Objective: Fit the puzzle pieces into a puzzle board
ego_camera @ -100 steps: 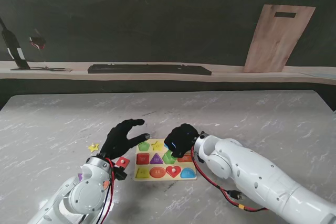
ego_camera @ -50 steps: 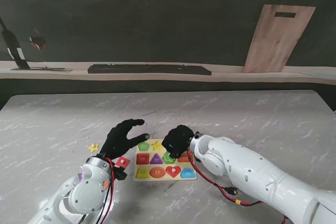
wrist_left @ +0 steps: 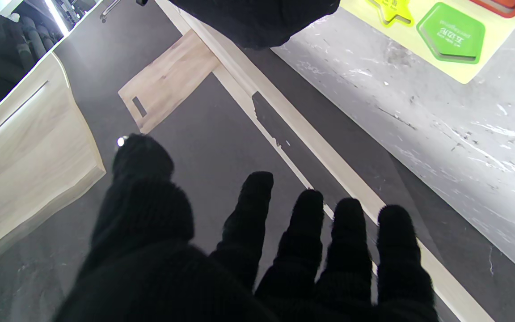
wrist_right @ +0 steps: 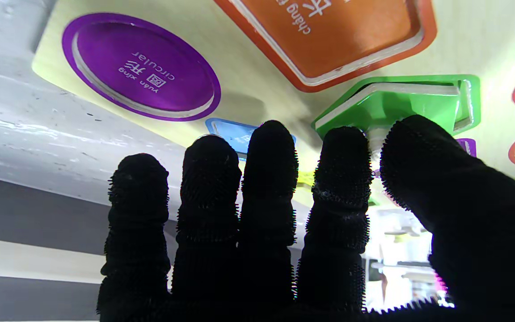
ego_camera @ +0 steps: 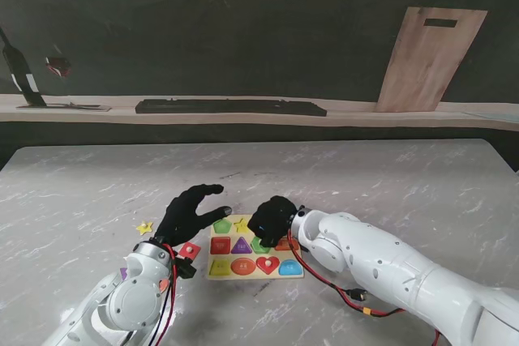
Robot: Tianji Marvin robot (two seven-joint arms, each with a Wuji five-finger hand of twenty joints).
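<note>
while the pale yellow wooden puzzle board (ego_camera: 255,250) lies flat on the grey marbled table (ego_camera: 389,184) at the centre near me, the black-gloved right hand (ego_camera: 272,219) sits over its far right part. in the right wrist view the thumb and index fingertips (wrist_right: 346,147) pinch the knob of a green hexagon puzzle piece (wrist_right: 396,105), which stands tilted, one edge raised out of its green-rimmed recess; so this hand is clamped on that piece. from the green piece, an empty orange rectangular recess (wrist_right: 342,31) lies beside it and an empty purple circular recess (wrist_right: 141,74) sits near the board's corner.

the black-gloved left hand (ego_camera: 188,210) hovers at about nine o'clock from the board, just beside its left edge, fingers (wrist_left: 257,214) spread and holding nothing. a small yellow star piece (ego_camera: 144,228) lies loose on the table at nine o'clock from that hand, and a red square piece (ego_camera: 189,250) lies at about six o'clock from it, close to the wrist. an empty green pentagon recess (wrist_left: 452,32) sits in the board's far left corner.
</note>
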